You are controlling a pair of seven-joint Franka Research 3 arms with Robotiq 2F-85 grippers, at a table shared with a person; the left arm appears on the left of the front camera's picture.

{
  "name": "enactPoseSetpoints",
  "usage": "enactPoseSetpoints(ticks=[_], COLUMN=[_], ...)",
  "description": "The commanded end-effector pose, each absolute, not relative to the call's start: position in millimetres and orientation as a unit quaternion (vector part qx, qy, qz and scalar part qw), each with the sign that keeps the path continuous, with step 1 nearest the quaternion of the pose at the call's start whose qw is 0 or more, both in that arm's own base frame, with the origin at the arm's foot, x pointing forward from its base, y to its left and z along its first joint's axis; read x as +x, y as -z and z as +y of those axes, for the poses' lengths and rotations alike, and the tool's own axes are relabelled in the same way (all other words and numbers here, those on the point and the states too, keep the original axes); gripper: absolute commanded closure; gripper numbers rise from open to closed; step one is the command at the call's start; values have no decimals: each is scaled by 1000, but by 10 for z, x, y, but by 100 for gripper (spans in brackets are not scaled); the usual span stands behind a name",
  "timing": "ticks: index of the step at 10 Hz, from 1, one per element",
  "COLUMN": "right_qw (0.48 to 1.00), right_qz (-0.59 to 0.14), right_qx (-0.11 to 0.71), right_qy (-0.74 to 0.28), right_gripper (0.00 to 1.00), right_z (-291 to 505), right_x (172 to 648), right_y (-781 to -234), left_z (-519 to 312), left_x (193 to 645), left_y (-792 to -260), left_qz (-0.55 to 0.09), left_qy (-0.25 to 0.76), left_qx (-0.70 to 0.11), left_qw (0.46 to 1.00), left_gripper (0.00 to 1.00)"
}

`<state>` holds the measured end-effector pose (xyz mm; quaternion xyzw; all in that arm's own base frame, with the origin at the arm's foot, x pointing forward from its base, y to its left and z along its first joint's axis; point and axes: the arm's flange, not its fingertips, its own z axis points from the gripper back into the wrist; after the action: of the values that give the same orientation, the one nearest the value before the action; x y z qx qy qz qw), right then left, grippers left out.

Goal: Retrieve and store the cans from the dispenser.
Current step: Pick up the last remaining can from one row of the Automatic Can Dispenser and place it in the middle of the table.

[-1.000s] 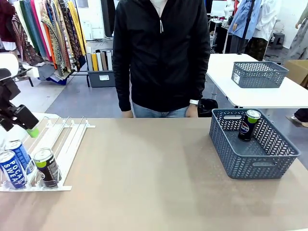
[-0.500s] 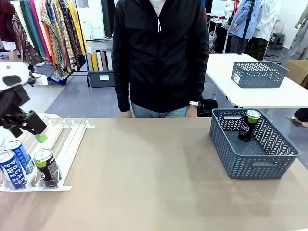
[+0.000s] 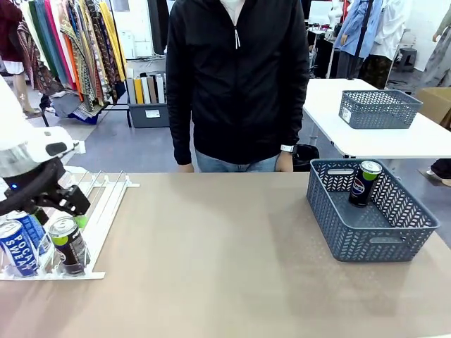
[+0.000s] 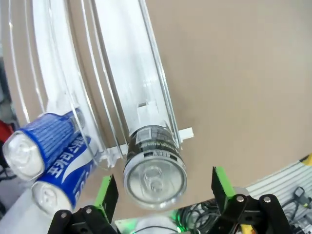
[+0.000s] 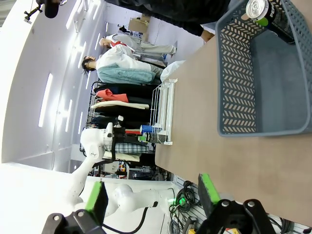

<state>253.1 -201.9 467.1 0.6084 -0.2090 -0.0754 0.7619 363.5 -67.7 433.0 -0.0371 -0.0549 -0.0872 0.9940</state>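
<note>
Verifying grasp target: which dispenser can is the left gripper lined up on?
The dark green-labelled can, centred in the open left gripper in its wrist view; both blue Pocari Sweat cans sit off to one side.

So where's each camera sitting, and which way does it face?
Front view: fixed on the robot's side, facing across the table to the person; left arm at picture left.
Left wrist view: above the dispenser, looking down the open left gripper at the green-labelled can.
Right wrist view: rolled sideways, looking past the open right gripper at the basket holding the Pepsi can.
Shared: front and left wrist both show the green-labelled can; front and right wrist, the basket.
</note>
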Motion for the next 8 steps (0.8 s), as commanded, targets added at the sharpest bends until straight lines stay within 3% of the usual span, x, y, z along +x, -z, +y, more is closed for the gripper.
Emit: enactPoseSetpoints(ticks=[1,8], right_qw=[756,756], right_qz=[-214,-214], right_qx=[614,614], right_qy=[72,72], right_gripper=[0,0], right_z=[-2030,-2030], right_x=[2526,2526], right_y=[-4696,-4696], left_z=[-720,-696], left_x=[3728,3781], left_y=[-4031,-3822], left_qz=[-24,-26], left_qy=[65,32], left_qx=[-14,-6], left_qw=[998,999], left_gripper=[0,0])
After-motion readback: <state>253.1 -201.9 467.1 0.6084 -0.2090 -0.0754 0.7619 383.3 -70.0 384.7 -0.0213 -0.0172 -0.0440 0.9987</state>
